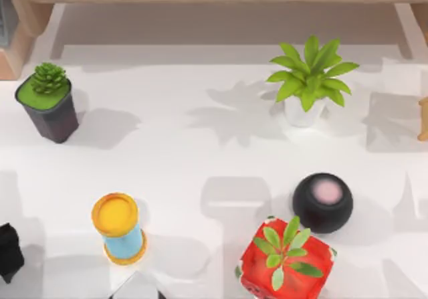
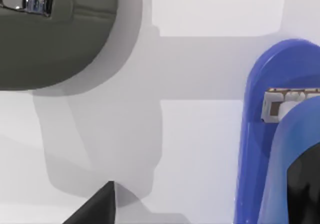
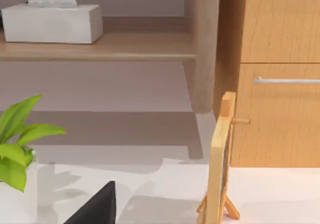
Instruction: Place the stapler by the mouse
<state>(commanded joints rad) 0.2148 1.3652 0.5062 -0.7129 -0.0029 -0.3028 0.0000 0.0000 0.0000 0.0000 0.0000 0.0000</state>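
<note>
While the left tool (image 2: 102, 209) hangs low over the tabletop (image 2: 200, 149), open or closed I cannot tell, the dark mouse (image 2: 50, 38) sits ahead of it to one side. The blue stapler (image 2: 272, 134) lies close beside the tool on the other side, its long axis running straight ahead, apart from the mouse across bare tabletop. The left arm is the nearer. The right tool (image 3: 100, 206), state likewise unclear, idles by a wooden easel (image 3: 220, 159).

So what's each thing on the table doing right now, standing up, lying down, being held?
stapler: blue, lying on the table, not held
mouse: dark, resting on the table, apart from the stapler
yellow-topped cylinder: upright
succulent pot: upright
leafy plant: upright in white pot
red pot: upright
tissue box: on shelf
</note>
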